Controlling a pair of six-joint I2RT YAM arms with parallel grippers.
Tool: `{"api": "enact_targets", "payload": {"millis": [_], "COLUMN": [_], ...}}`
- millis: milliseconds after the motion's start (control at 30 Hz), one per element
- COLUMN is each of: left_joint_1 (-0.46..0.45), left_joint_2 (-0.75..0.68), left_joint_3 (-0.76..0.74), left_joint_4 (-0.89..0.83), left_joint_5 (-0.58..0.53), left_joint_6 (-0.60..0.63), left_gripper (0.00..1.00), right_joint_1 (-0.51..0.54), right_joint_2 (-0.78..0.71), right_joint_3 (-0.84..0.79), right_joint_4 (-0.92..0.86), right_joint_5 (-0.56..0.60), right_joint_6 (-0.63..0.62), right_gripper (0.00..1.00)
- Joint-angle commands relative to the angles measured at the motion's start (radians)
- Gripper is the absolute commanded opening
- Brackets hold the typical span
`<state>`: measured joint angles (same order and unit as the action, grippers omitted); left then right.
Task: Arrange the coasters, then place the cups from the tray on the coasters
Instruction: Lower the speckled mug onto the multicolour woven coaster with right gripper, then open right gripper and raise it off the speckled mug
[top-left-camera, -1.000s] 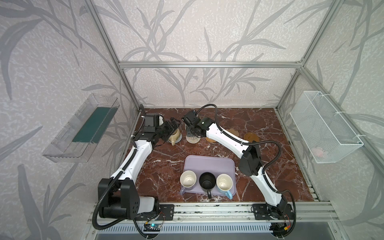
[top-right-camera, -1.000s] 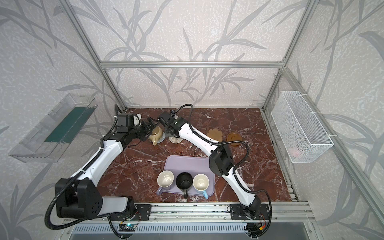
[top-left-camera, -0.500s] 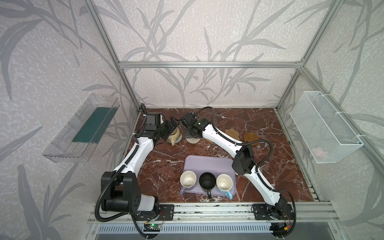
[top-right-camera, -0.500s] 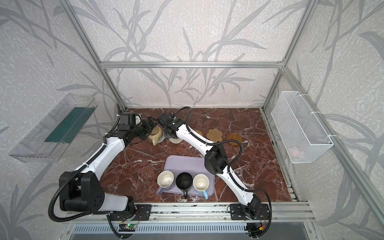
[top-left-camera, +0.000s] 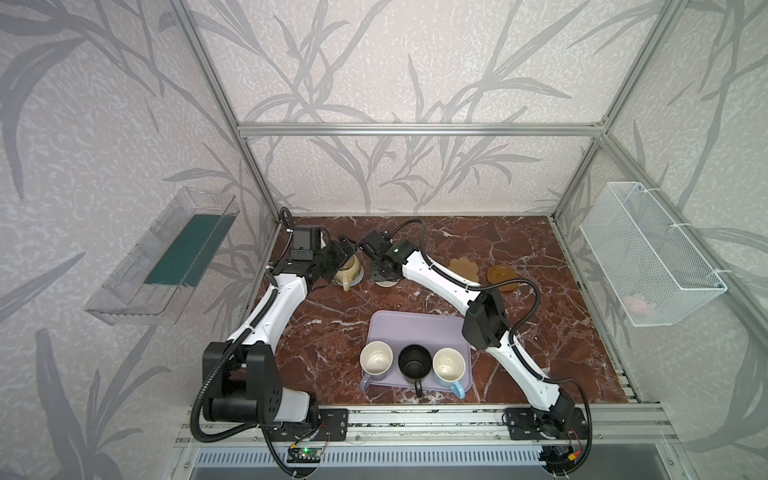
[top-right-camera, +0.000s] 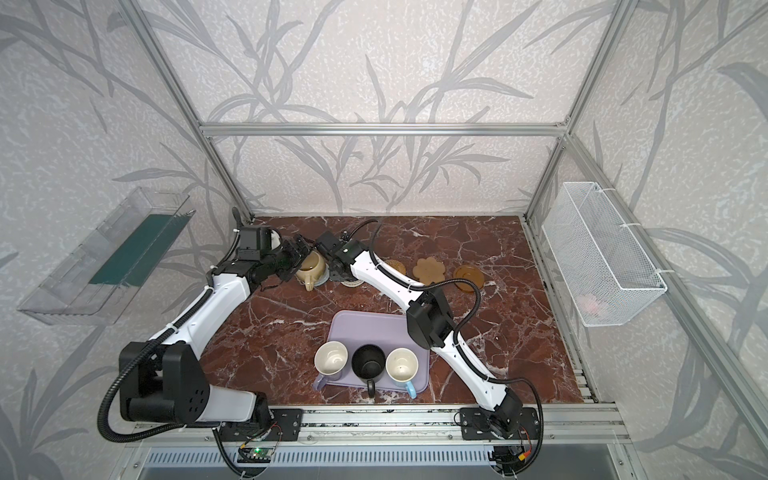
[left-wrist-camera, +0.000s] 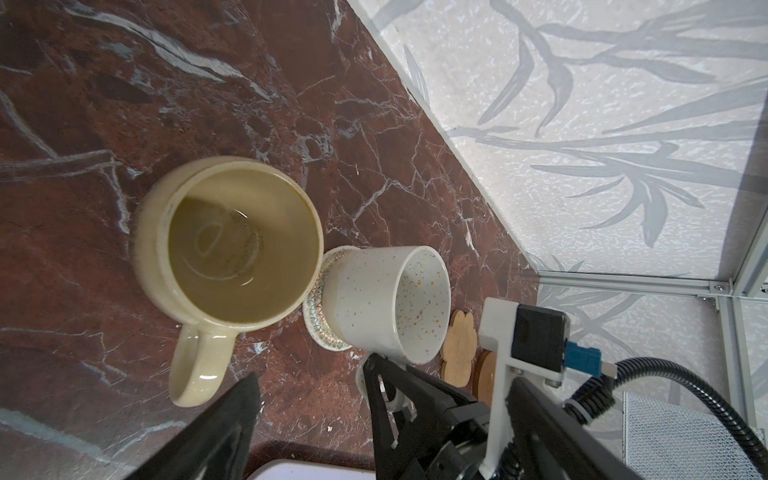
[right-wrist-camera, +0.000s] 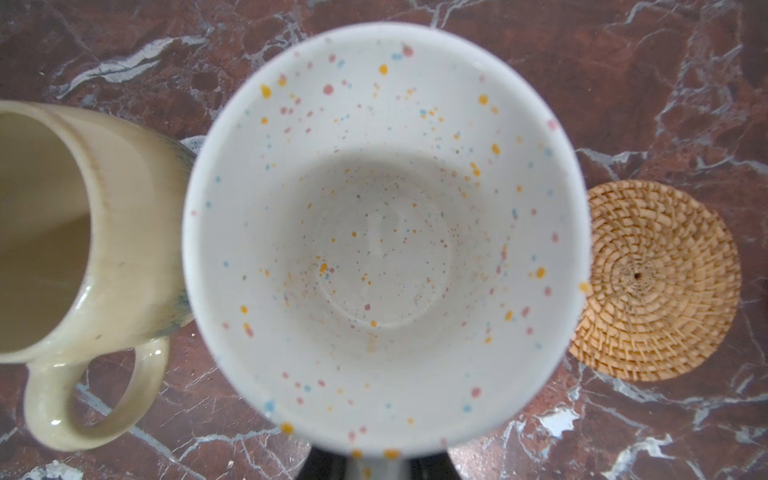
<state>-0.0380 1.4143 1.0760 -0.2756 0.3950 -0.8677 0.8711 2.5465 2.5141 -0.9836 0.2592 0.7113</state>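
Right gripper (left-wrist-camera: 376, 372) clenched on speckled mug (left-wrist-camera: 386, 303) handle, left gripper (top-left-camera: 340, 254) spread wide, released, beige mug (left-wrist-camera: 232, 245) at speckled mug's 9 o'clock

Bright, even, diffuse light casts only soft shadows. In the right wrist view the speckled cream-white ceramic mug (right-wrist-camera: 382, 232) is blurred at its rim, while the golden rattan round coaster (right-wrist-camera: 656, 282) is sharp.

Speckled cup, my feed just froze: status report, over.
Left gripper open, clear of beige mug. Right gripper shut on speckled cup, over cream coaster; touchdown unclear. Beige mug crowds it closely.
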Motion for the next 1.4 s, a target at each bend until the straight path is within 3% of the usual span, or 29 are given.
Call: {"api": "enact_targets", "payload": {"millis": [0,533,667,833,1100,1300,1367], "left_joint_1": [0.003,0.003,0.003,0.004,0.003,0.003,0.003], "left_joint_2": [0.021,0.022,0.012,0.001,-0.013,-0.039,-0.054], "left_joint_3": [0.01,0.005,0.007,0.004,0.003,0.005,0.001], "left_joint_4": [-0.009,0.007,-0.007,0.0,-0.015,-0.044,-0.051], "left_joint_5": [0.017,0.033,0.03,0.046,0.047,0.078,0.09], "left_joint_6": [0.011,0.0,0.008,0.009,0.007,0.013,0.007], "left_gripper": [0.95,0.95,0.95,0.97,0.97,0.98,0.99], "right_joint_1": [-0.004,-0.003,-0.007,-0.009,-0.017,-0.003,0.003], "right_joint_2": [-0.041,-0.019,-0.018,-0.036,-0.085,-0.233,-0.299], "right_joint_3": [-0.02,-0.022,-0.014,-0.015,-0.032,-0.203,-0.293], "right_joint_4": [0.049,-0.007,-0.005,0.0,-0.003,0.111,0.168], "right_joint_5": [0.049,0.019,-0.009,-0.009,-0.037,-0.026,-0.012], "right_joint_6": [0.009,0.009,0.006,-0.003,0.002,-0.011,-0.014], "right_gripper": [0.0,0.01,0.25,0.48,0.69,0.85,1.0]}}
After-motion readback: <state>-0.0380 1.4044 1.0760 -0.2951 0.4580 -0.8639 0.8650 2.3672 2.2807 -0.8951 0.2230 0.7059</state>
